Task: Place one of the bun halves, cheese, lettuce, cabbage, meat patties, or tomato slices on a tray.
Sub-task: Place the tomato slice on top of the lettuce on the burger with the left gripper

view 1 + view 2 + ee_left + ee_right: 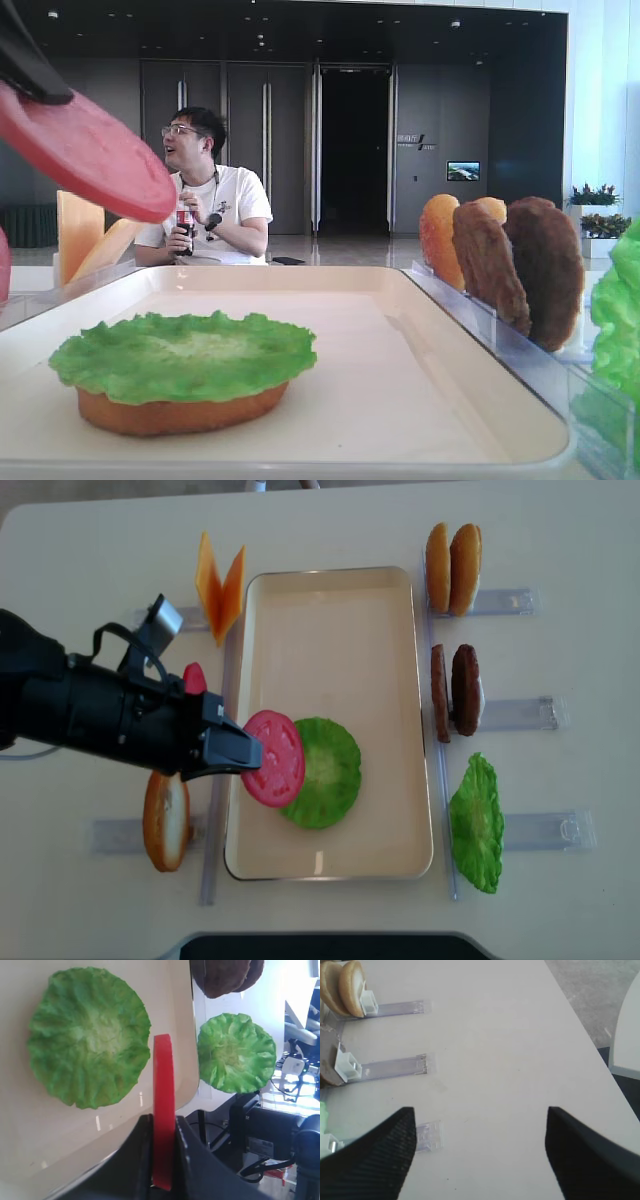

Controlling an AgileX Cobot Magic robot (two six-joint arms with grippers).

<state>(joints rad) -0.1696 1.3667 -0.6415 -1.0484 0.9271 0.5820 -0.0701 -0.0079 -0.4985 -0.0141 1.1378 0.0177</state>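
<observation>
My left gripper (245, 752) is shut on the edge of a red tomato slice (275, 758). It holds the slice tilted above the left side of the cream tray (330, 630), overlapping the lettuce (330, 772). That lettuce (185, 355) lies on a bun half (170, 412) in the tray. In the left wrist view the tomato slice (163, 1085) stands edge-on between the black fingers (142, 1160), with the lettuce (90, 1035) beyond it. My right gripper (480, 1112) is open over bare table with nothing between its fingers. Cabbage is out of view.
Right of the tray, clear racks hold two bun halves (452, 568), two meat patties (455, 690) and another lettuce leaf (477, 822). On the left are cheese slices (220, 585), a second tomato slice (194, 678) and a bun half (165, 820). A seated man (205, 190) is behind the table.
</observation>
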